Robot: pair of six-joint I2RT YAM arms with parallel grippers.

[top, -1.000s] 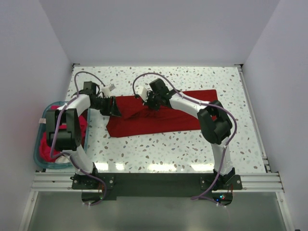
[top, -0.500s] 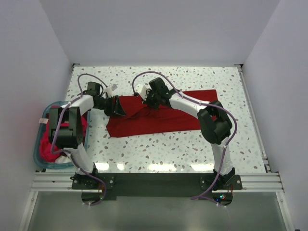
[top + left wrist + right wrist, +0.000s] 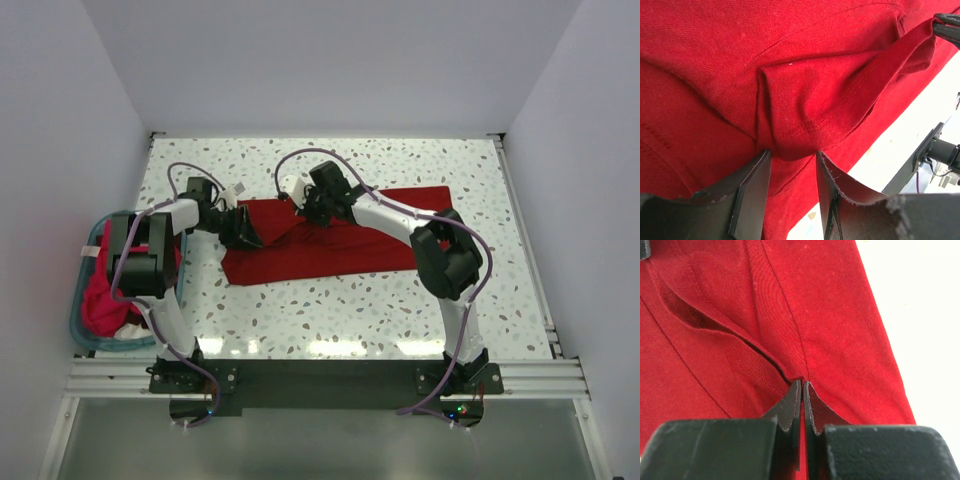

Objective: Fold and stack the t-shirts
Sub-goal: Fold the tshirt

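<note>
A deep crimson t-shirt (image 3: 340,250) lies spread across the middle of the table. My right gripper (image 3: 312,214) is at its upper left part, shut on a raised fold of the cloth (image 3: 801,383). Over the shirt's left end, my left gripper (image 3: 243,232) stands open. Its tips (image 3: 790,154) straddle the lower edge of a puckered sleeve fold (image 3: 830,100) without pinching it. More t-shirts, brighter pinkish-red (image 3: 100,300), sit bunched in the basket at the left.
The teal plastic basket (image 3: 75,315) stands at the table's left edge, partly under my left arm. White walls close in the table on three sides. Speckled tabletop (image 3: 330,310) shows in front of the shirt and behind it.
My left gripper has slid a little to the right onto the shirt's left end, its jaws staying apart. The right gripper holds its pinch in place.
</note>
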